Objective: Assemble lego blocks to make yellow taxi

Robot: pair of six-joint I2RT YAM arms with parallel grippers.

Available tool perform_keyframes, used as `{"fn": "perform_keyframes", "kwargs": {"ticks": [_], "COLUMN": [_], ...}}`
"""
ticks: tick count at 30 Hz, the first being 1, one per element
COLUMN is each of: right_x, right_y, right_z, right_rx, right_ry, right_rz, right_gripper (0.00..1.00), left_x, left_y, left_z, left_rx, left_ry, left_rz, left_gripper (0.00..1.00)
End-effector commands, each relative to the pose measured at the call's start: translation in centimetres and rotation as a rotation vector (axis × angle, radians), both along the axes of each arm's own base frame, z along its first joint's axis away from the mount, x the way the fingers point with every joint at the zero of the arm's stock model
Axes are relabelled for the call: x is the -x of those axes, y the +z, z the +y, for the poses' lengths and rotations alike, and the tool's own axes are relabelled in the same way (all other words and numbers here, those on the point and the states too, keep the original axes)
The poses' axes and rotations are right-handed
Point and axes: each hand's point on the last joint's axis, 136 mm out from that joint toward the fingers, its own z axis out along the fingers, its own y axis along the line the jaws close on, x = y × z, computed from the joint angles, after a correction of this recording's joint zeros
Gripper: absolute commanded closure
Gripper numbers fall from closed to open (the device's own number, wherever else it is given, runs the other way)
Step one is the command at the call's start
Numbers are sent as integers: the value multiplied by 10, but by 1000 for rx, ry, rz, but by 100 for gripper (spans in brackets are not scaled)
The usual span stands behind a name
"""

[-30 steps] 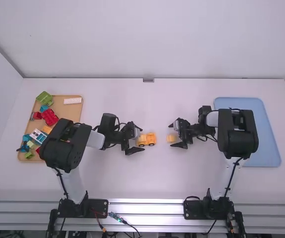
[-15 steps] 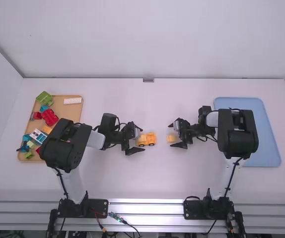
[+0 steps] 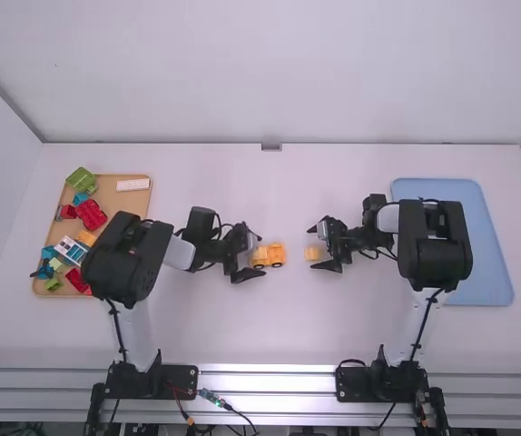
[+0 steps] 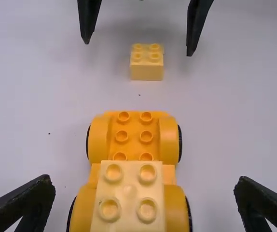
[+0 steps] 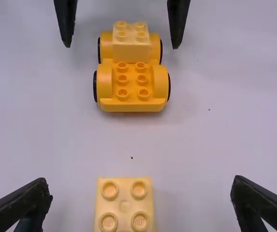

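My left gripper (image 3: 253, 257) is open at the left end of the orange wheeled base (image 3: 271, 255). In the left wrist view, the left gripper (image 4: 144, 193) has its fingers apart on both sides of the base (image 4: 133, 133), whose near end carries a pale yellow block (image 4: 129, 195). My right gripper (image 3: 322, 246) stands open around a loose pale yellow block (image 3: 312, 253). In the right wrist view, the loose block (image 5: 124, 205) lies between the spread fingers of the right gripper (image 5: 141, 193), touching neither.
At the left, a brown tray (image 3: 115, 202) holds several coloured pieces, among them a green block (image 3: 83, 180), red pieces (image 3: 91, 214) and a white one (image 3: 133, 184). A blue tray (image 3: 483, 263) lies at the right, partly behind the right arm.
The left arm's upper links have shifted slightly to the right, and its gripper has turned or moved a little. The right arm, the base and the loose block have stayed put.
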Motion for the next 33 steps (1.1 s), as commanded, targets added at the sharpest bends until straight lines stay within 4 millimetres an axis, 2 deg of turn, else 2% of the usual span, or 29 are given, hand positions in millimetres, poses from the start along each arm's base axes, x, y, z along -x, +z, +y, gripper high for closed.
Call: {"fn": "perform_keyframes", "kwargs": {"ticks": [1, 6, 11, 16, 20, 29, 31, 33], "right_x": [6, 8, 12, 12, 12, 13, 8, 5], "right_y": [-4, -3, -4, -4, -5, -10, -12, -12], "right_z": [3, 2, 2, 2, 2, 0, -2, -2], "right_rx": [-21, -20, -16, -15, -11, 25, 38, 38], "right_ry": [1, 0, 19, 20, 21, 20, -12, -34], "right_rz": [36, 46, 38, 36, 35, 49, 75, 93], "right_gripper": [2, 2, 2, 1, 1, 9, 8, 8], "left_x": [2, -6, 2, -2, 2, 4, 3, 2], "left_y": [2, 2, -6, -15, -10, -9, -10, -10], "left_z": [-7, -5, -3, -4, -7, -8, -8, -8], "left_rx": [34, 10, -3, 12, 58, 63, 61, 56], "left_ry": [-19, 1, -8, 11, -6, -14, -12, -8], "left_rz": [48, 31, 27, 31, 23, 43, 43, 40], "left_gripper": [1, 1, 1, 1, 1, 0, 6, 6]}}
